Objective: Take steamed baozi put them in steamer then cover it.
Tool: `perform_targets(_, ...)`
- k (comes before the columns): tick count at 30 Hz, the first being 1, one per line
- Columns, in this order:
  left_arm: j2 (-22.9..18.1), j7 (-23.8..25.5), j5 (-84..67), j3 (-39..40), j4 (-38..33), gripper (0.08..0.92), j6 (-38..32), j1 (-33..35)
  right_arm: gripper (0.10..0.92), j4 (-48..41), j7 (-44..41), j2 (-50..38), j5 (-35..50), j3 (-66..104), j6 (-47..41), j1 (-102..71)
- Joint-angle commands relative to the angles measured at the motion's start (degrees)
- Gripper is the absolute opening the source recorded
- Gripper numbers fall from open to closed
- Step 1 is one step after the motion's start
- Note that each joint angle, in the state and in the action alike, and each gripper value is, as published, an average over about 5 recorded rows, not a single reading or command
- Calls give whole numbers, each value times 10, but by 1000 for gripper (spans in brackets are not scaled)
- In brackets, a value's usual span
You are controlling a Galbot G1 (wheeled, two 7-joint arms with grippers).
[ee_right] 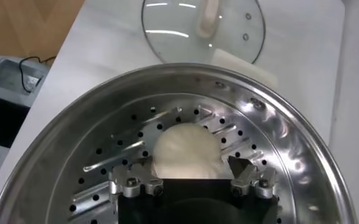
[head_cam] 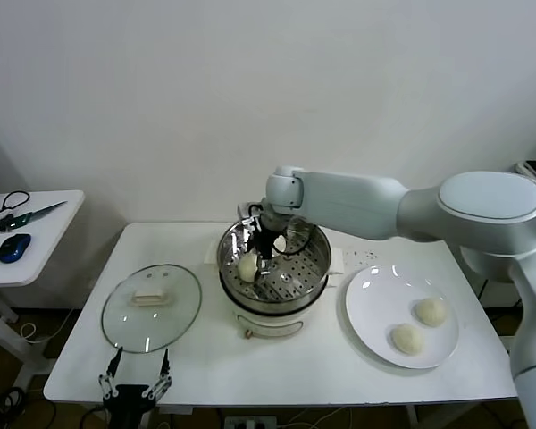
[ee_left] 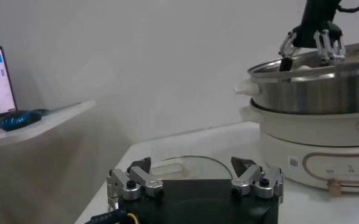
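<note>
4 baozi (head_cam: 248,265): 2 in steamer (head_cam: 314,234), 2 on plate (head_cam: 368,299); 1 cover (head_cam: 152,307).

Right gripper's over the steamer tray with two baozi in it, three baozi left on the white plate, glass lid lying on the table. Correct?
Not quite: the white plate holds two baozi, not three, per the head view. The rest holds: right gripper over the steamer, two baozi on its tray, glass lid on the table.
</note>
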Motion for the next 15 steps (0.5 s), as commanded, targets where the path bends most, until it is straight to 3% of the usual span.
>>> perform_targets(1,-1,0,2,0,-1,823,1,-1,823,39,-20,-49,-6,-1,4,47)
perform_targets(9,-4,1,-17,-2,-5,823,11,-7,823,161,-43,-211,-10,-12,24,129)
perform_targets(15,-3,2,-18,-8,-2,823,13,-15,823,213,-62,-321,-65,3,32,124)
